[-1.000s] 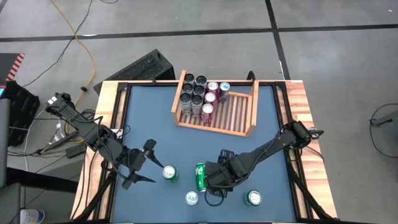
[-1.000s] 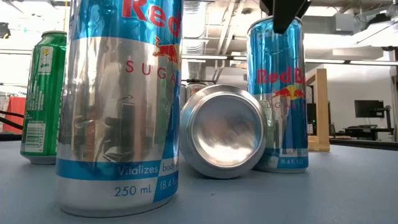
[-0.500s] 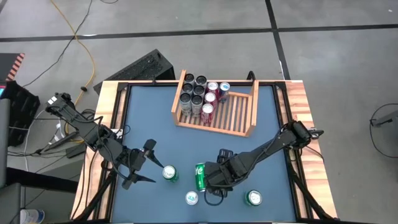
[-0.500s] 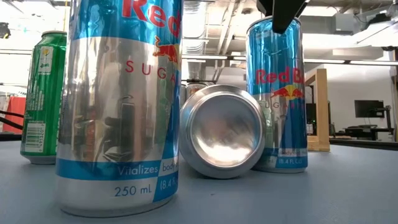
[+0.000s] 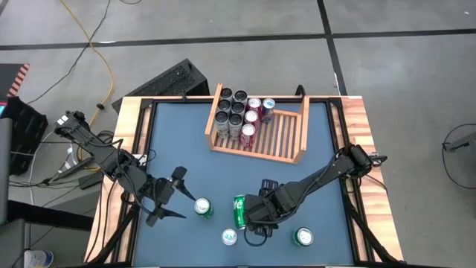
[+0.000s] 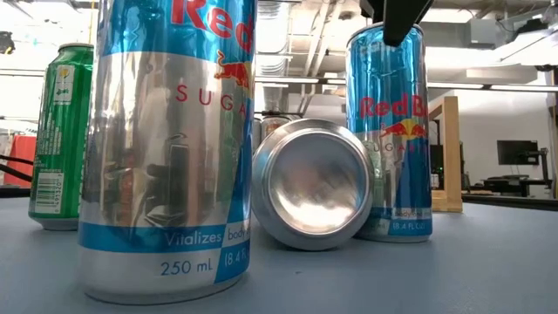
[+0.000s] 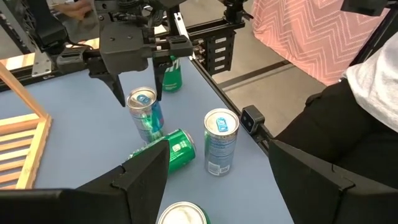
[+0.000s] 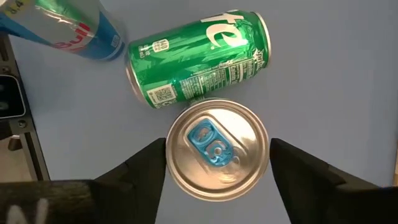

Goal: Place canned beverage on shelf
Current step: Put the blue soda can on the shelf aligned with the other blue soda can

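Two grippers low in the frame, shelf point(image 5: 286, 141) above.
Right gripper point(image 8: 217, 149) straddles an upright can point(image 8: 217, 147), fingers wide; left gripper point(image 5: 181, 196) open beside a green can point(image 5: 203, 208).

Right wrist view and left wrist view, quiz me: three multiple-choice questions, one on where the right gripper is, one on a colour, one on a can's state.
1. Where is the right gripper?
A. directly above an upright can
B. inside the shelf
C. off the table
2. What colour is that can's tab?
A. red
B. blue
C. gold
3. How is the green can next to it placed?
A. upright
B. crushed flat
C. lying on its side

Answers:
1 A: it sits over the upright can, well short of the shelf; the left gripper hangs open to one side.
2 B: the tab is plainly blue.
3 C: its whole printed side faces up.
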Available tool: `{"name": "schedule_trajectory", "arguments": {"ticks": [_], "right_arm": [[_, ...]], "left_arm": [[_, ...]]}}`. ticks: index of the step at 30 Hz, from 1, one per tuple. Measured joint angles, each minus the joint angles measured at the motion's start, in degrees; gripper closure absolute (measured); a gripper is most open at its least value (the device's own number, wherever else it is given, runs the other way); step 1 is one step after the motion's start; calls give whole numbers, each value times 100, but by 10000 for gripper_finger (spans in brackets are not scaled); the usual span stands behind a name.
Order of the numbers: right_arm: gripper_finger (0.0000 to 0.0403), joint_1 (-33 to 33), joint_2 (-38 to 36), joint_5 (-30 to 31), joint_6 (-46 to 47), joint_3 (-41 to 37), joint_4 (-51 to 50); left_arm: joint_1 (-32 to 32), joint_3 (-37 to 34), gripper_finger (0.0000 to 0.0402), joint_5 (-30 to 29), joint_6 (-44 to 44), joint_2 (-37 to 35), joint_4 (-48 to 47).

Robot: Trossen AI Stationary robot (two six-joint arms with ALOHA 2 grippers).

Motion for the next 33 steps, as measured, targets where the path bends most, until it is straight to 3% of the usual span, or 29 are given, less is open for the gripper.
{"name": "schedule_trajectory", "arguments": {"ticks": [8,20,33], "right_arm": [[209,-6,0,2,-274,0,4],[208,-201,-163,169,-695,-15,-236],[205,-1133,-1247,327,-1555,-7,-1151]], "left_arm": [[0,0,140,2,-2,0,0],[-2,2,140,-23,7,0,-128],[0,2,140,-87,455,2,-127]]}}
